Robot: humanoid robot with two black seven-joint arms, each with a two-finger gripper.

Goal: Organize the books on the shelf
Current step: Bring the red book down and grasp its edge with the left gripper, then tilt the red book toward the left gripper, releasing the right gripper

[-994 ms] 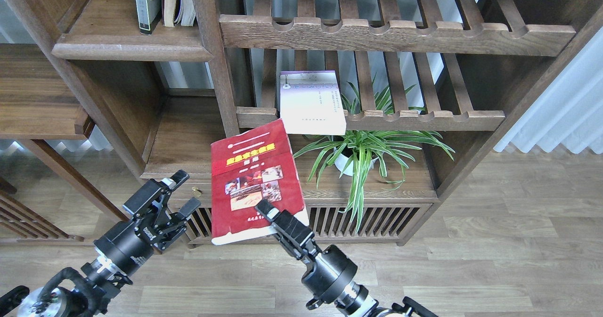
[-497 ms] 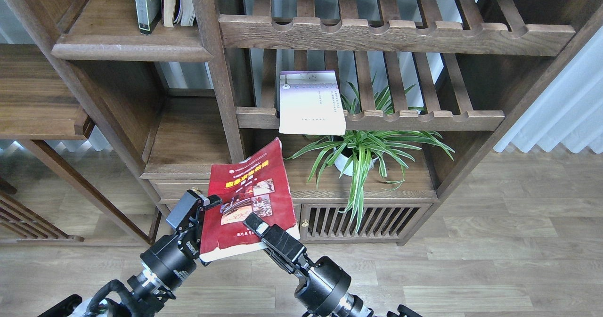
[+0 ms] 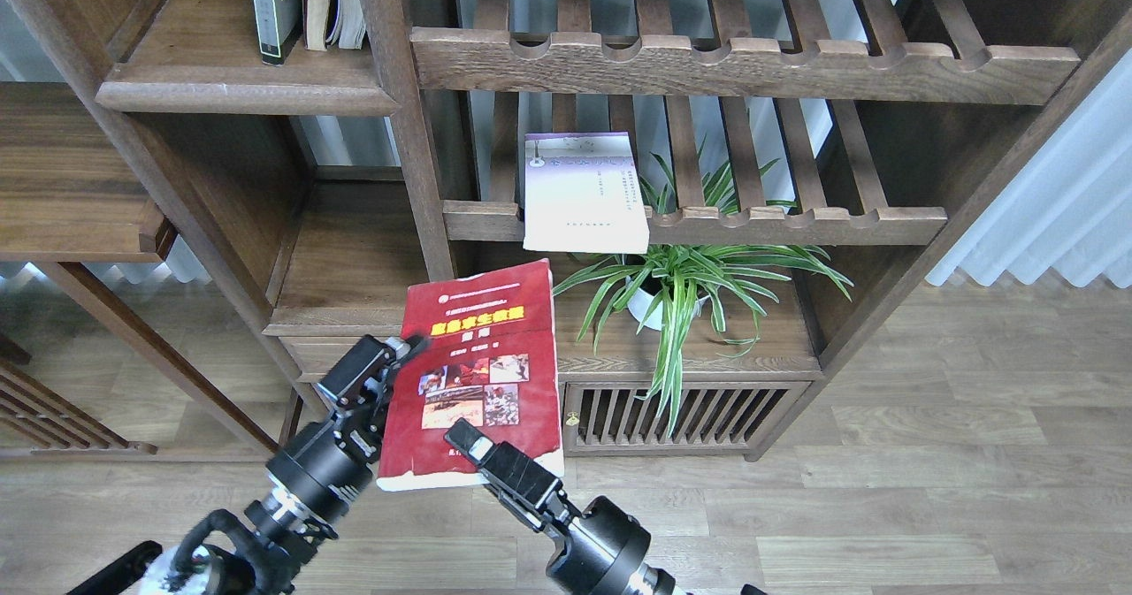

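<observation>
The red book [image 3: 478,374] is held up in front of the low cabinet, cover facing me. My right gripper [image 3: 469,449] is shut on its bottom edge. My left gripper [image 3: 382,361] is at the book's left edge with its fingers apart, one fingertip [image 3: 411,346] lying against the cover. The pale lilac-white book [image 3: 584,193] lies flat on the lower slatted rack and overhangs its front rail. The dark-grey book with a yellow-green panel [image 3: 272,3] stands upright on the solid shelf [image 3: 239,95] at top left, beside a brown-backed book with curled white pages [image 3: 336,3].
A potted spider plant [image 3: 681,286] stands on the low cabinet top [image 3: 778,361], right of the red book. Two slatted racks with notched rails [image 3: 743,64] fill the upper right. A bookcase post [image 3: 411,135] separates shelf and racks. Wooden floor lies below.
My left gripper has moved right to the red book's left edge. The book has come lower and turned upright, its cover squarer to me. My right gripper has shifted down and left with it.
</observation>
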